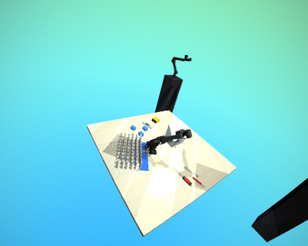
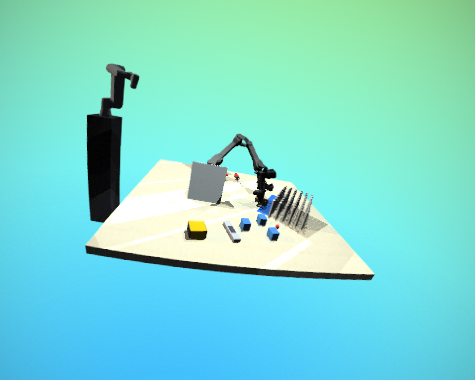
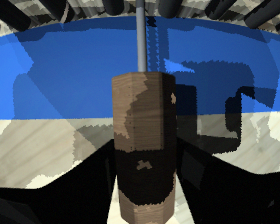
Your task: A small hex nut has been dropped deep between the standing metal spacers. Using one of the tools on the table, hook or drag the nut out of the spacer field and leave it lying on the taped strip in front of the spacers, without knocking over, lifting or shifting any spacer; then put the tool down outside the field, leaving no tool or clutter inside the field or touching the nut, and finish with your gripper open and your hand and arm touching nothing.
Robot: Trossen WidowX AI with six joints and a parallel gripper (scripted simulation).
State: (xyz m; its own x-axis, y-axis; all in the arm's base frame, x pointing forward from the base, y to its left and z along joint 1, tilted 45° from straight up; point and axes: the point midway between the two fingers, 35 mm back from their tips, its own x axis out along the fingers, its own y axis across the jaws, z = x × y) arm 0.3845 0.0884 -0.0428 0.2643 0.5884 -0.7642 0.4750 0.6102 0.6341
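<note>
Our gripper (image 1: 147,151) (image 2: 261,203) (image 3: 144,143): clamped on a wooden tool handle (image 1: 147,151) (image 3: 144,112), above the blue strip's (image 1: 144,166) (image 2: 265,209) (image 3: 66,85) near edge; metal spacers (image 1: 129,152) (image 2: 294,207) (image 3: 171,7) just beyond.

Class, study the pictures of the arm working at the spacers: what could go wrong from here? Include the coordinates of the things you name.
1. The hand (image 1: 148,151) (image 2: 261,202) (image 3: 144,143) grips a wooden-handled tool (image 3: 143,107) whose thin shaft points into the standing spacers (image 1: 128,152) (image 2: 291,207) (image 3: 171,7); a sideways swing could knock one over.

2. The rows stand close together, so a dragging stroke might catch a neighbouring spacer.

3. The nut cannot be made out in any view, so the tip may miss it.
</note>
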